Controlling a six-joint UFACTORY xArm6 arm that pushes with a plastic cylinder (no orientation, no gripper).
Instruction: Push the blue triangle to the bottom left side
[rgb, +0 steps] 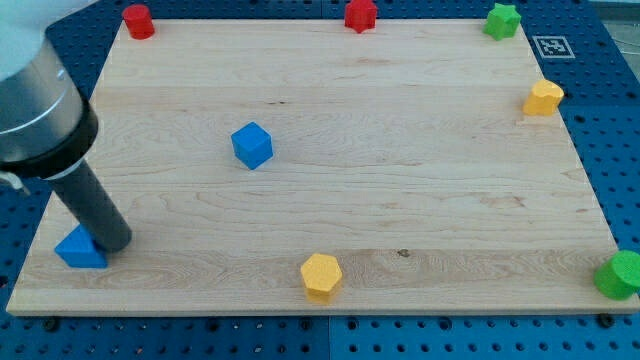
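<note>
Blue triangle (79, 249) touches my tip (116, 245), just at its left.

A wooden board (400, 200) lies on a blue pegboard (600, 30). A blue cube (252, 145) sits left of centre. Along the top edge stand a red cylinder (138, 20), a red star (360, 14) and a green star (502, 20). A yellow block (544, 98) sits at the right edge, a yellow hexagon (321, 276) near the bottom edge, and a green block (621, 275) at the bottom right corner.

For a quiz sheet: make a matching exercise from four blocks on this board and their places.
Blocks:
1. blue triangle
2. blue cube
3. yellow hexagon
4. green star

Places:
A. the view's top right corner
B. bottom edge, near the middle
C. bottom left corner, against my tip
D. left of centre, standing alone

Pairs: 1-C, 2-D, 3-B, 4-A
</note>
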